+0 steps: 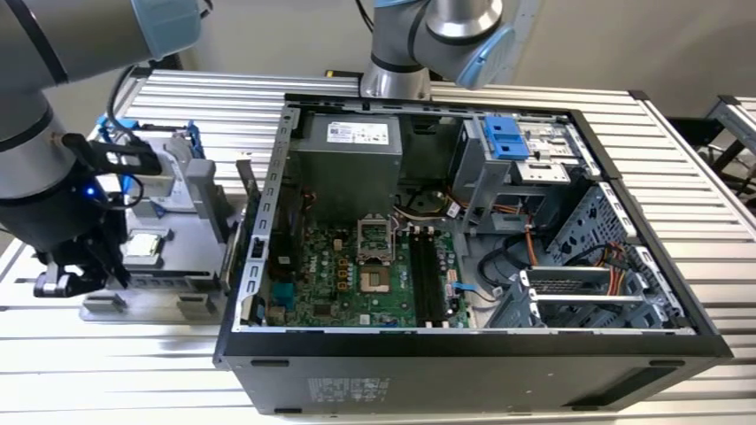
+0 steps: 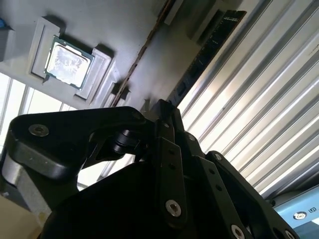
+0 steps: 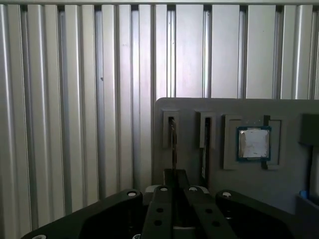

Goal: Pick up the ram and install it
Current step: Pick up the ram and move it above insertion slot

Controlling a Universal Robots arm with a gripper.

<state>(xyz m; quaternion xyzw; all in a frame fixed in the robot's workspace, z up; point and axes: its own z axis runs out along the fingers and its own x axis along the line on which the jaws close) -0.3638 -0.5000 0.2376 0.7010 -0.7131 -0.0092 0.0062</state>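
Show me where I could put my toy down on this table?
Bare ribbed table lies in front of the grey tray, at the exterior view's lower left, and beside the computer case on the exterior view's right. It is crowded at the tray, where the gripper hangs, and inside the case.

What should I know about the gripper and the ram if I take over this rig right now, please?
The gripper is down at the gray parts fixture, lined up with the ram.
The ram stands on edge in a fixture slot, not yet lifted out.
Done: nothing shows as installed. The long black memory slots in the open computer case look empty.
Left: both the pickup and the install.
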